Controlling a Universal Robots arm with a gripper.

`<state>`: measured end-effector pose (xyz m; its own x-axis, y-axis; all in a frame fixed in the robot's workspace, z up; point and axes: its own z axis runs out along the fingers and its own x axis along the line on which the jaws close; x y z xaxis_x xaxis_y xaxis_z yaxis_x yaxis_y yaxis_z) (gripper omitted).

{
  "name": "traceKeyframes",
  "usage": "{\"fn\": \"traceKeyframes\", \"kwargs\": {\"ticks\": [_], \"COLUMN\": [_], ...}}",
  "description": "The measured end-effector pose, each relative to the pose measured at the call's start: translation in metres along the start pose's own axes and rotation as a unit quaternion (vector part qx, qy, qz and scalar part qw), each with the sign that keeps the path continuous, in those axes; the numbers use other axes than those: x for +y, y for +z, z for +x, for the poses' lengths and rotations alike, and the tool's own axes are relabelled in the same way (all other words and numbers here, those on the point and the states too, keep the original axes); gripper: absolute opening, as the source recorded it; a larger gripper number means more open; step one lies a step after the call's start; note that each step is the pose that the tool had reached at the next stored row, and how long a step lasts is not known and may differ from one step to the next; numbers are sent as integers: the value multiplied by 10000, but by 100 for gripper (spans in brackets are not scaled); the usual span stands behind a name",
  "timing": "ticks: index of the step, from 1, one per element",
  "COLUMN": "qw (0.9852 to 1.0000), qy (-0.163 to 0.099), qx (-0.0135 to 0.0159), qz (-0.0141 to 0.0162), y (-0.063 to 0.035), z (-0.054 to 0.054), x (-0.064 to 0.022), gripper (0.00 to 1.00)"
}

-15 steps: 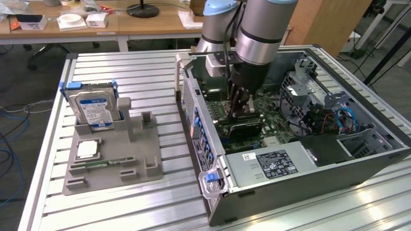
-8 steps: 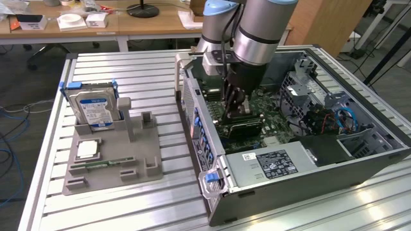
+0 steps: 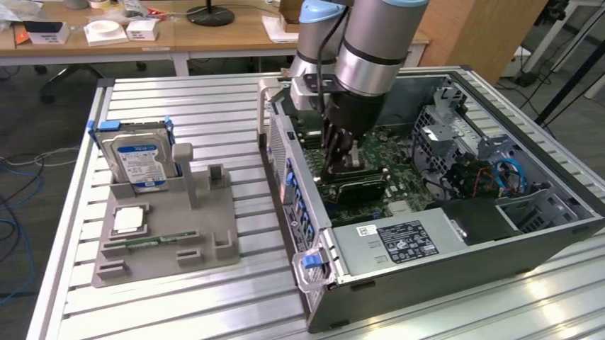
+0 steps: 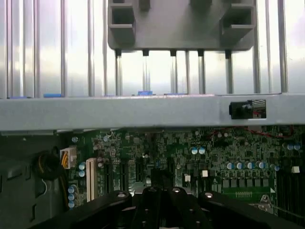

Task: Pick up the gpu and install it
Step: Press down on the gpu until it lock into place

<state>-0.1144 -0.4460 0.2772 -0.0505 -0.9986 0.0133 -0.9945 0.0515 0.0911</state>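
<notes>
Installation looks like the step in hand: the gripper [image 3: 342, 164] is deep inside the open computer case [image 3: 529, 212], directly over the motherboard [image 3: 402, 173]. Just below its tips lies a dark, flat card, which appears to be the gpu [image 3: 361, 188], sitting across the board near the slots. The tool is shut on nothing, not clamped on that card, though whether it is touching it cannot be told; the black body of the gripper [image 4: 162, 207] in the wrist view hides the tips. Ahead of the tool in that view runs the green board with its white slot [image 4: 90, 179], then the grey case wall [image 4: 143, 112]. Beyond that wall, well apart from the tool, the grey parts holder [image 3: 166, 241] carries the hard drive [image 3: 140, 161]. Judged from this, any further move calls for straight, even downward pressure with the card edge lined up in its slot, not tilted.
</notes>
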Motion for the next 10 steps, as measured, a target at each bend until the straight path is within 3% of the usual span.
{"fn": "traceKeyframes", "kwargs": {"ticks": [10], "qw": [9998], "qy": [177], "qx": [-37], "qz": [-4], "y": [-26], "z": [2], "x": [76], "gripper": [11]}}
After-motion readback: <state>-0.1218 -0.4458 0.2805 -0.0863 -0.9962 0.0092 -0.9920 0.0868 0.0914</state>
